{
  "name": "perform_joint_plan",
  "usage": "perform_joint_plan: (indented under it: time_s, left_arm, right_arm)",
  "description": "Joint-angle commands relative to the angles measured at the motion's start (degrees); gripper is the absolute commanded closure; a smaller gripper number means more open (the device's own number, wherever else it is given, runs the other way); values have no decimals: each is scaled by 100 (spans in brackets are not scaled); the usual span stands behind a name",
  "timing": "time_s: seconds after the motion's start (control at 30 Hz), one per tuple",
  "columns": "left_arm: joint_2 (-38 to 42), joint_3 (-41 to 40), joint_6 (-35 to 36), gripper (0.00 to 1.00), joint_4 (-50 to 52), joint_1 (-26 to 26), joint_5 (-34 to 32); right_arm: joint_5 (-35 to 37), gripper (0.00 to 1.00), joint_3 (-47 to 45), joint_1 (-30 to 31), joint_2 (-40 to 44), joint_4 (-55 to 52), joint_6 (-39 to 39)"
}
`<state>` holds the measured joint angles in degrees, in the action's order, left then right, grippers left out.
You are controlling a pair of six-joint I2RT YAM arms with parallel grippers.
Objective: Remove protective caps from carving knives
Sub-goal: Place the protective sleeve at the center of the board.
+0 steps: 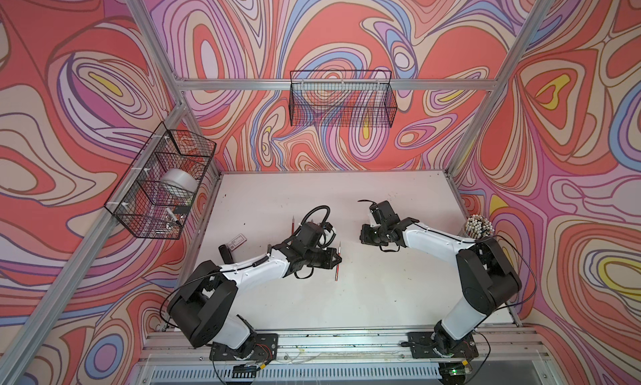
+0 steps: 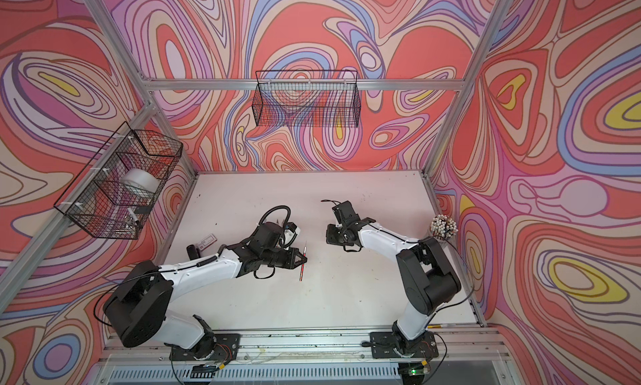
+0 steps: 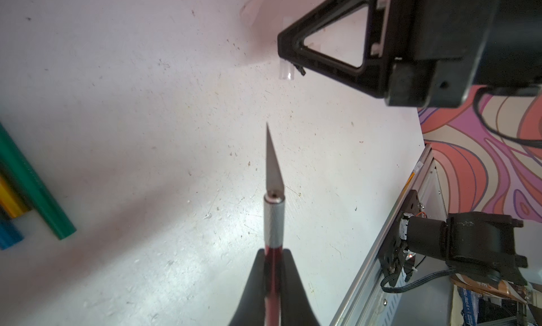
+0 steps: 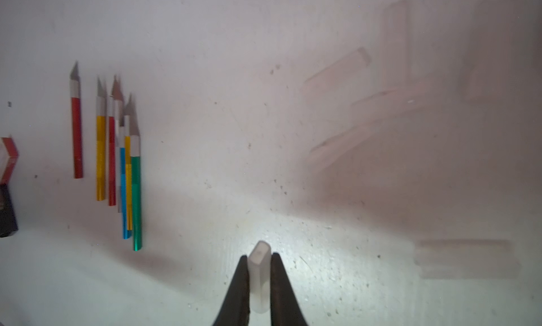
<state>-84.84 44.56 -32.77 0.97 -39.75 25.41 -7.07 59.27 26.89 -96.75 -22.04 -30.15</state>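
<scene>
My left gripper (image 3: 272,252) is shut on the red handle of a carving knife (image 3: 273,216); its silver blade is bare and points toward my right gripper (image 3: 289,60). In both top views the same knife (image 1: 338,266) (image 2: 301,267) hangs over the middle of the table in the left gripper (image 1: 339,258). My right gripper (image 4: 259,257) is shut on a translucent whitish protective cap (image 4: 259,268), a short way off from the blade tip. Several uncapped knives (image 4: 117,151) with red, gold, blue and green handles lie side by side on the table. Several loose caps (image 4: 337,66) lie blurred beyond.
A cup of white-tipped sticks (image 1: 478,225) stands at the table's right edge. A small card (image 1: 237,243) and a black object (image 1: 223,253) lie near the left edge. Wire baskets hang on the back wall (image 1: 341,102) and the left wall (image 1: 159,182).
</scene>
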Motion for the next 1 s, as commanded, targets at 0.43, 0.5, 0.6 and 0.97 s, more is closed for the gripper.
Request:
perform_joint_plan:
  time_s: [0.43,0.5,0.6,0.97]
  left_arm:
    - [204,106,106,100,317,-7,-207]
    - [204,114,109,100,326,-7,-220]
    - [170,154,113,100,368,-5,-237]
    - [-167,484,83,100,519,15,-384]
  right_arm:
    - [766,84,463,-253,-441,-675,426]
    - [766,81,496,-267,-441,-687,454]
    - [773,78,525,-266,-441,-716,491]
    - [485,80,338,-396,-142,-677,569]
